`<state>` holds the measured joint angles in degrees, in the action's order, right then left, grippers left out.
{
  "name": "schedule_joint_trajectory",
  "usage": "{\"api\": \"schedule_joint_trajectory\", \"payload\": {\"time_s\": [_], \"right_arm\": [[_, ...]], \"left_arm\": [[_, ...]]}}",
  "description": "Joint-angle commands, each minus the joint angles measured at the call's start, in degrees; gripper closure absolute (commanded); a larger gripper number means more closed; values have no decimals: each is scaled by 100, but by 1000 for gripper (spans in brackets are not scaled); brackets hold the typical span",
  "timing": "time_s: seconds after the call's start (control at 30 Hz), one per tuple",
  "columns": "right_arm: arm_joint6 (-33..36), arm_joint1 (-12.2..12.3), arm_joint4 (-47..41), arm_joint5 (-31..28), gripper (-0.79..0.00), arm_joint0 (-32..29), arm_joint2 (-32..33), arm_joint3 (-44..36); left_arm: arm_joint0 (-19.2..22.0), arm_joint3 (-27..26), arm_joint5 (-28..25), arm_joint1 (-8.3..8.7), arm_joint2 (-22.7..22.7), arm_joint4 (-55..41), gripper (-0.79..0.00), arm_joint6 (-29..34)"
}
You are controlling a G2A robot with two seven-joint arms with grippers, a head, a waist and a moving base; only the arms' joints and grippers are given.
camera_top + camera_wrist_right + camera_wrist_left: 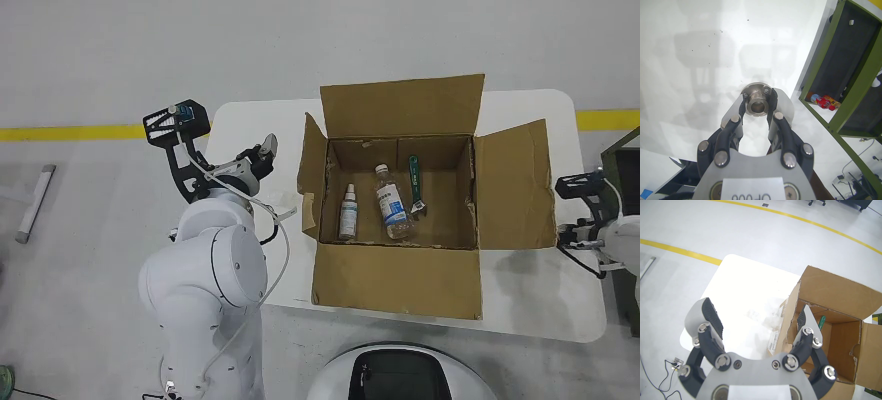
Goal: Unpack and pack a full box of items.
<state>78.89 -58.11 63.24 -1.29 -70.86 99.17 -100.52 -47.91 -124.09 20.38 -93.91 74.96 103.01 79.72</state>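
Observation:
An open cardboard box (400,280) stands on the white table (250,130) with its flaps spread. Inside lie a small spray bottle (348,212), a clear bottle (393,203) and a green-handled wrench (415,183). My left gripper (755,315) hangs open and empty over the table beside the box's (844,344) left flap; the wrench handle (822,321) shows past it. My right gripper (757,106) is closing on a metal flange fitting (756,102), standing on the table (687,56) near its right end. In the top view that arm (595,215) sits right of the box.
A green metal rack (817,62) stands off the table's right edge, with drink bottles (824,103) inside it. Yellow floor tape (70,131) runs behind the table. Bare table surface lies left of the box.

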Motion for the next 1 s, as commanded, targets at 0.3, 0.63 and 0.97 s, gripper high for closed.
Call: {"api": "schedule_joint_trajectory", "payload": {"time_s": [0.3, 0.63, 0.97], "right_arm": [[12, 46, -453, 158, 0, 34, 470, -722], [3, 101, -1960, 502, 0, 293, 1432, -2841], [-151, 162, -1872, 713, 0, 986, -376, -3284]], "left_arm": [[0, 0, 0, 0, 0, 0, -785, 0], [0, 0, 0, 0, 0, 0, -785, 0], [0, 0, 0, 0, 0, 0, -785, 0]]}}
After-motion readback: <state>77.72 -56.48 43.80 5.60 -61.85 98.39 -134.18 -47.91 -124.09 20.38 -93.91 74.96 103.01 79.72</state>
